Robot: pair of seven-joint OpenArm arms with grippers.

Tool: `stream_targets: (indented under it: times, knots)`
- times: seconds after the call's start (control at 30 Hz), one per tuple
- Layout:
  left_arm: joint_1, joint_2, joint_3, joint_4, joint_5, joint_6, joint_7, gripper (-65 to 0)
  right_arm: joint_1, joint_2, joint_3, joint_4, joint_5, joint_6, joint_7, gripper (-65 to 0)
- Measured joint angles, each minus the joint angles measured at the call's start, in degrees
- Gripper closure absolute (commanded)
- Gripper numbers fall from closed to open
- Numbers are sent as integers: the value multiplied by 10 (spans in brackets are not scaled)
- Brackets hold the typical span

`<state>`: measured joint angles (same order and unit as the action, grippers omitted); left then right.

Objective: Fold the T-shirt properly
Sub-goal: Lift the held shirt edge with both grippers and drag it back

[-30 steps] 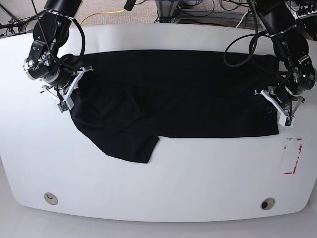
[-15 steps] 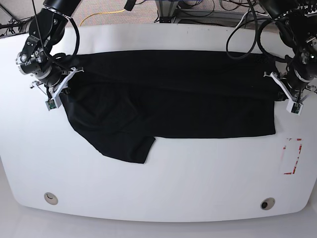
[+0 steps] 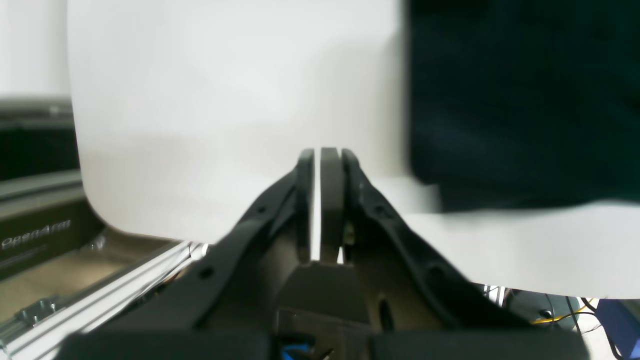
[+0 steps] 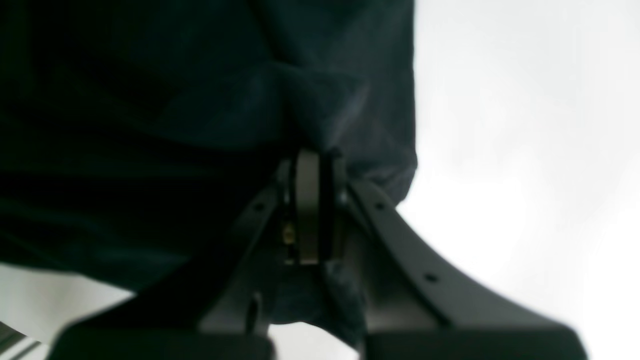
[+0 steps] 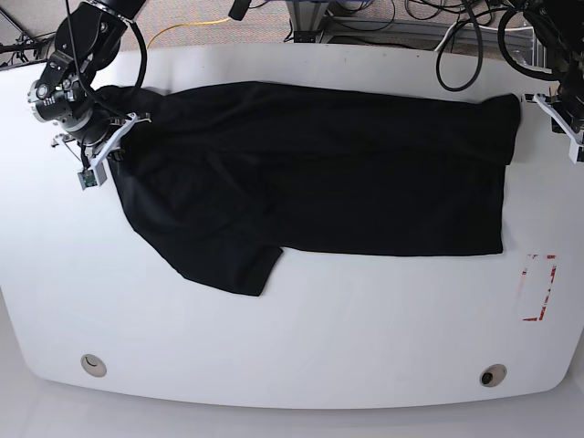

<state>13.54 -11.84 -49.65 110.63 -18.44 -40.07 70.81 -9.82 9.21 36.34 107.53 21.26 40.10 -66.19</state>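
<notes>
While the right gripper (image 4: 315,165) clamps the T-shirt (image 5: 319,173) at nine o'clock, the left gripper (image 3: 322,155) holds nothing, jaws together; spreading step; next, regrasp the three o'clock edge.

Bright, even overhead light is washing the white table (image 5: 301,338) in the base view, leaving almost no shadows around the T-shirt (image 5: 319,182), which is reading as flat black with little fold detail. Table edges are bowing from wide-angle distortion. Both wrist views are blurring heavily: cloth edges are smearing, the table is blowing out to white, and the near gripper bodies are sitting out of focus.
</notes>
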Motion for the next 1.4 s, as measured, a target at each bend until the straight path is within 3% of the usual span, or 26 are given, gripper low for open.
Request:
stream_targets:
  times: [0.3,0.53,0.67,0.77,0.87,0.97,1.07,1.23,1.4]
  knots:
    - [6,-14,40,-3,-7,1,-10,0,-19,1,10,-2,1,-1,1,0]
    - [-43,-17,88,-10,-2,1,-10,0,-33,2,10,-3,-2,-1,-2,-29]
    - [-47,-15,132,-13,-6,1,-13,-125,-33,2,11,-3,1,-1,1,-109]
    - [-58,-13,179,-16,3,1,-2,-232,-32,2,12,-3,-1,-1,0,-222]
    - [-67,0,212,-16,-11,1,-15,-258,-29,0,12,-3,0,-1,1,-308]
    - [-65,18,213,-18,-9,1,-17,-258,-26,0,14,-2,4,-1,1,-342]
    - [-60,21,213,-30,-5,1,-9,-258,-27,1,40,-2,69,-1,-3,-361]
    - [-56,19,211,-40,-5,1,-13,-258,-56,4,44,0,225,-3,-30,-369]
    - [-36,19,213,-60,-5,1,-70,-258,-86,13,45,0,320,-3,-61,-365]
